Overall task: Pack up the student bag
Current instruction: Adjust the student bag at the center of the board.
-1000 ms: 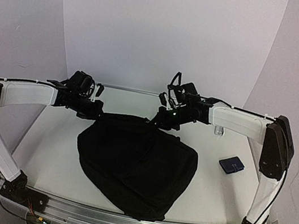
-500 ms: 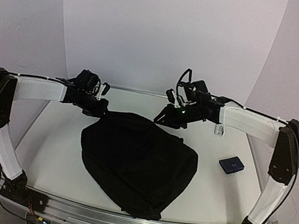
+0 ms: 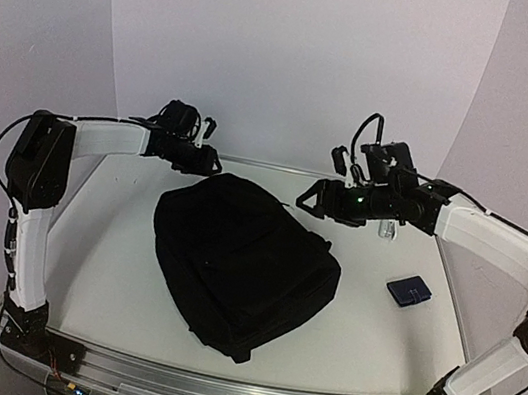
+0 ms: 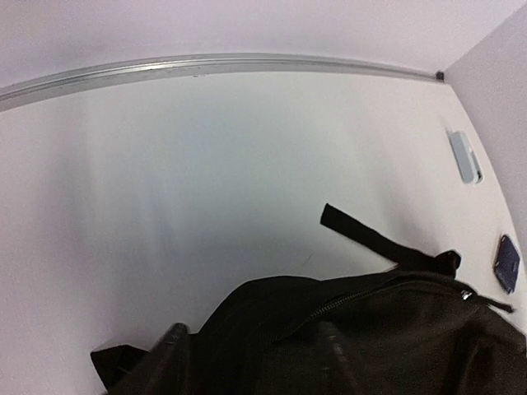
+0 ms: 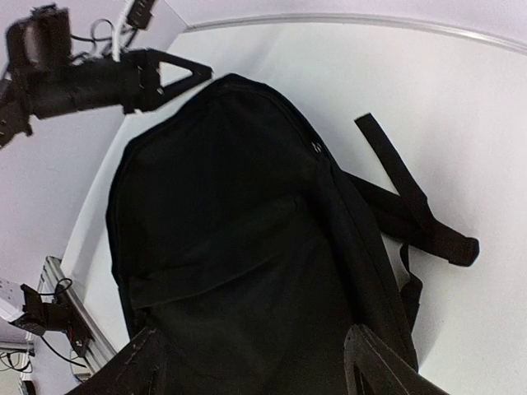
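Your left gripper (image 3: 211,161) and right gripper (image 3: 304,202) hang spread and empty at the worktop's (image 3: 106,232) far edge, where the seemingly zipped student bag's (image 3: 243,260) loose strap (image 5: 394,174) could snag a finger.

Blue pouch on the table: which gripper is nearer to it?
Right. The right gripper hangs beside the student bag's far end, on the blue pouch's side. The left gripper hangs at the other side of that end, farther away.
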Robot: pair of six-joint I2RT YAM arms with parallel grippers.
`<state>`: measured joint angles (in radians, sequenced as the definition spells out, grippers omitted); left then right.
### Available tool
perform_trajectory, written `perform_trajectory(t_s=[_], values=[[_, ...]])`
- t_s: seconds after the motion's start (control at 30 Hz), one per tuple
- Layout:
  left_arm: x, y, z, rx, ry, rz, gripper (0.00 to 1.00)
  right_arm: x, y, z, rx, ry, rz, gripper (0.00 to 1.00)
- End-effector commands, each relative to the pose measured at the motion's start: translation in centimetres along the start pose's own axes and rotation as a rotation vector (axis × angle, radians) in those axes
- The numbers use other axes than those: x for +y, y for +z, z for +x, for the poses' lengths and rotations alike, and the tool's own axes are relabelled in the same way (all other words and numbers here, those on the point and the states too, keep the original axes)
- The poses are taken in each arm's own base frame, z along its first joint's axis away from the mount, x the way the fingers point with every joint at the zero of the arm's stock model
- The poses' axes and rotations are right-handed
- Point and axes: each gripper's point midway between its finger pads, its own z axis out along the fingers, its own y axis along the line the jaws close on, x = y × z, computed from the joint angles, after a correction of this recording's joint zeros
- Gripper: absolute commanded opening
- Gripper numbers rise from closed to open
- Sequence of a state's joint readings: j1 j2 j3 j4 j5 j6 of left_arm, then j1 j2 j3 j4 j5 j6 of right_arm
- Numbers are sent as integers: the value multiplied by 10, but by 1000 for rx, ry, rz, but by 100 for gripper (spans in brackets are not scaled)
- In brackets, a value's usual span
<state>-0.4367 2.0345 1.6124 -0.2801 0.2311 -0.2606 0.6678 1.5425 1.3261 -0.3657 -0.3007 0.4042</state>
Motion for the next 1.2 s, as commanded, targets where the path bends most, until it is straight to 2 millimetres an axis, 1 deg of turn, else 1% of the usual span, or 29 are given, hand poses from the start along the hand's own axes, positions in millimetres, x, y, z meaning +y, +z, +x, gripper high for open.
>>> perform_trajectory(t_s=[0.0,0.03,0.1,0.17,0.2,0.27,0.3,0.4,0.47,0.57,0.63,0.73,0.77,0.83,0.9,1.0,1.03,1.07,1.13,1.17], values=[[-15,-51,-40,-105,-24,3,64,-35,16,22,40,11,115,76],[-15,-61,-37,-104,-44,-2,69,-41,21,26,54,14,125,78],[-17,-85,-25,-92,-97,-7,79,-49,29,34,77,19,133,83],[-19,-102,-7,-63,-156,-3,85,-56,37,40,94,26,137,87],[-15,-108,13,-31,-198,-11,88,-59,40,41,99,28,136,87],[-15,-127,32,-17,-268,-13,92,-65,47,47,114,32,132,88],[-11,-135,50,-2,-322,-25,93,-70,50,50,123,36,135,88],[-7,-156,87,3,-427,-19,95,-83,57,60,149,50,143,85],[-8,-166,105,5,-480,3,96,-88,61,64,161,58,139,80],[-12,-171,125,28,-539,47,97,-85,64,72,181,65,102,64],[-13,-165,135,54,-561,68,98,-82,65,76,189,72,80,53],[-14,-149,146,92,-578,104,97,-83,65,85,205,87,73,40],[-14,-143,148,98,-584,115,95,-83,64,88,212,94,70,34],[-14,-131,151,108,-596,132,88,-83,63,94,220,109,63,23],[-12,-121,153,119,-602,132,71,-83,59,98,220,124,58,17],[-14,-108,151,134,-585,160,44,-83,52,102,209,147,62,16],[-16,-103,148,135,-576,172,34,-84,49,103,206,153,65,16],[-16,-99,146,138,-568,177,26,-83,46,103,199,161,65,15],[-17,-91,140,141,-553,186,14,-81,41,105,193,177,60,14],[-18,-86,135,140,-542,192,11,-80,38,106,191,185,56,14]])
